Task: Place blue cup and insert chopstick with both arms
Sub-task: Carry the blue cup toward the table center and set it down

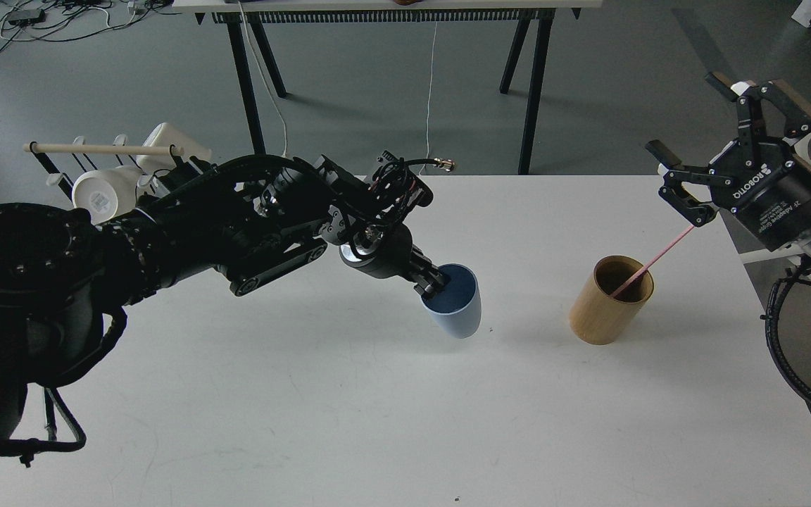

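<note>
Far left, around 9 o'clock: a mug rack (106, 149) with white mugs (99, 197) sits just behind the left arm, not part of the job.

Left arm (236, 232) reaches in from 9 o'clock toward centre. Left end effector (435, 284) is closed on the rim of the blue cup (456, 303), one finger apparently inside the mouth and one outside. A rim pinch keeps the cup's base free, so it can be set down flat. The cup is tilted, mouth leaning toward the arm, base toward the desk (349, 408); cannot tell whether the base touches the desk or hangs just above it. Cup looks small, pale blue outside, darker blue inside, tapering to the base, matte, no handle. It sits near desk centre, well apart from the wooden cup.

At about 3 o'clock from the blue cup: tan wooden cup (608, 301), upright on the desk. The chopstick (652, 262), thin, straight, pink, leans in it, lower end inside, upper end rising toward 2 o'clock.

Right edge: right end effector (726, 144) has fingers spread wide, holding nothing. Its lower finger only looks close to the chopstick's top; the hand is well above it, not lined up to take it for the insert. That step is not yet done.
</note>
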### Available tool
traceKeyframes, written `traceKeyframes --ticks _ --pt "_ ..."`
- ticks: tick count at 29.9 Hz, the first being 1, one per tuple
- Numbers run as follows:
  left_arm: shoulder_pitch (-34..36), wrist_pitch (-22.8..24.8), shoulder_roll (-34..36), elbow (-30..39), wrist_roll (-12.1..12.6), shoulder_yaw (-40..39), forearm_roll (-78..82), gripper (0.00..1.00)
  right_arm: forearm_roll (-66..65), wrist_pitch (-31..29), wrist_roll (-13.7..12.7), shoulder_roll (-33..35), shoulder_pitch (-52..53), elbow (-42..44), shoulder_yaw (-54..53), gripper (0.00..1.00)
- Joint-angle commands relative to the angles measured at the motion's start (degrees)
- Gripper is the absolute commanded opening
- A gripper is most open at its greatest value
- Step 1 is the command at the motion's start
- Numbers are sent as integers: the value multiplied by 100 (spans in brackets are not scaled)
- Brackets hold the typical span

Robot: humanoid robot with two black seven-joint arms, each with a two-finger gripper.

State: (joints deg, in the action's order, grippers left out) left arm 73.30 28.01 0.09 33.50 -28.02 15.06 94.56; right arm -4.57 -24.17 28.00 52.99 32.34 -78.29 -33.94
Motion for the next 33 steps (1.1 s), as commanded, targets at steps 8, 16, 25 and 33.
traceKeyframes --ticks 8,16,25,33 --pt "-52 -15 -9 -783 2 472 -60 1 0 -9 0 10 -9 69 27 94" --pt "-70 -1 -9 -555 2 401 -341 1 0 -18 0 10 -9 121 27 94" --pt "-149 -1 -9 -537 2 419 -359 1 0 -18 0 10 -35 148 19 94" --pt "-219 -1 -9 -520 2 410 -368 5 0 -26 0 1 -35 148 27 94"
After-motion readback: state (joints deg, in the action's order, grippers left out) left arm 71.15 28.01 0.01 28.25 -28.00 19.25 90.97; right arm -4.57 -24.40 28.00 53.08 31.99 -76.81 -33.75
